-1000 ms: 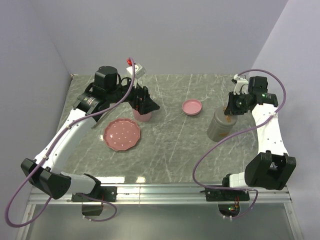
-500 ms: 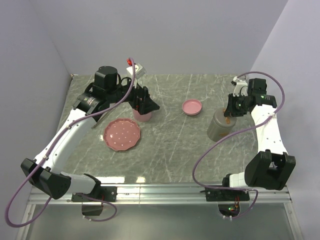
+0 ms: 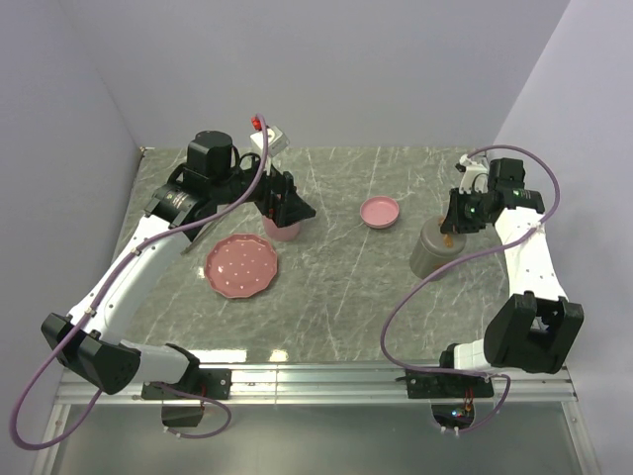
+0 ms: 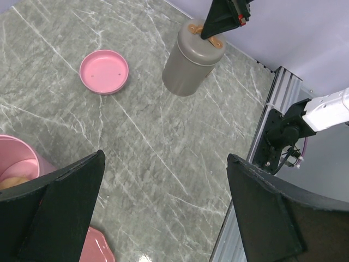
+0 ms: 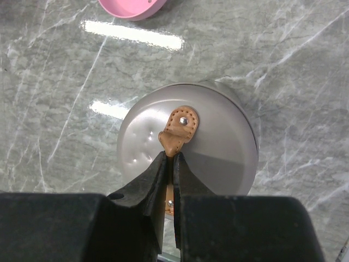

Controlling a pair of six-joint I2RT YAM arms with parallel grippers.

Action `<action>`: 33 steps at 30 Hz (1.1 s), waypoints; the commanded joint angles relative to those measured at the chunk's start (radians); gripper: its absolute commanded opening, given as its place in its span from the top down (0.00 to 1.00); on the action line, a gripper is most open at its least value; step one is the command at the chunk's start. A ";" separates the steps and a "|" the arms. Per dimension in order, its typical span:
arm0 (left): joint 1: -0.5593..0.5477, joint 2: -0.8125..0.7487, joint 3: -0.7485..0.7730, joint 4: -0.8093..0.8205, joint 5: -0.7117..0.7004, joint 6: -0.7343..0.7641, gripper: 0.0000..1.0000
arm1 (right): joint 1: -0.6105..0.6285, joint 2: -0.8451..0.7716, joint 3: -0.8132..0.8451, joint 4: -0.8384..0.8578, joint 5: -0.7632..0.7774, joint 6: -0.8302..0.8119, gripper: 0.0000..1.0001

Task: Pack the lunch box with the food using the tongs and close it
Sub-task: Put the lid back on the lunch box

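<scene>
The lunch box point(image 3: 432, 247) is a grey cylinder with a tan leather strap point(image 5: 179, 130) on its top, standing at the right. My right gripper point(image 5: 173, 155) point(image 3: 453, 233) is shut on that strap from above. A pink cup point(image 3: 282, 230) stands mid-left; a pale beige piece of food point(image 4: 13, 181) lies inside it. My left gripper point(image 4: 164, 158) point(image 3: 290, 210) hovers wide open over the cup, holding nothing. A thin silvery strip, probably the tongs point(image 3: 195, 237), pokes out from under the left arm.
A pink dotted plate point(image 3: 241, 265) lies in front of the cup. A small pink lid point(image 3: 380, 212) rests between cup and lunch box. A white mount with a red bit point(image 3: 269, 137) sits on my left wrist. A metal rail point(image 3: 326, 378) runs along the table's near edge.
My right arm has shifted slightly down with the strap still pinched. The left arm has not moved.
</scene>
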 commanded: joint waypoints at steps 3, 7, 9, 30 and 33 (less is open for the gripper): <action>0.002 -0.007 0.003 0.032 0.022 0.018 0.01 | -0.009 0.000 -0.031 0.014 -0.023 -0.001 1.00; 0.002 -0.004 0.011 0.030 0.030 0.016 0.01 | -0.011 -0.002 -0.048 0.019 -0.016 -0.001 1.00; 0.002 -0.002 0.012 0.033 0.032 0.012 0.01 | -0.014 0.004 -0.057 0.014 -0.019 0.001 1.00; 0.002 -0.009 0.014 0.027 0.042 0.019 0.01 | -0.028 -0.009 0.041 -0.059 -0.028 -0.013 0.58; 0.002 -0.010 0.012 0.027 0.044 0.019 0.01 | -0.026 -0.020 0.049 -0.059 -0.009 -0.015 0.48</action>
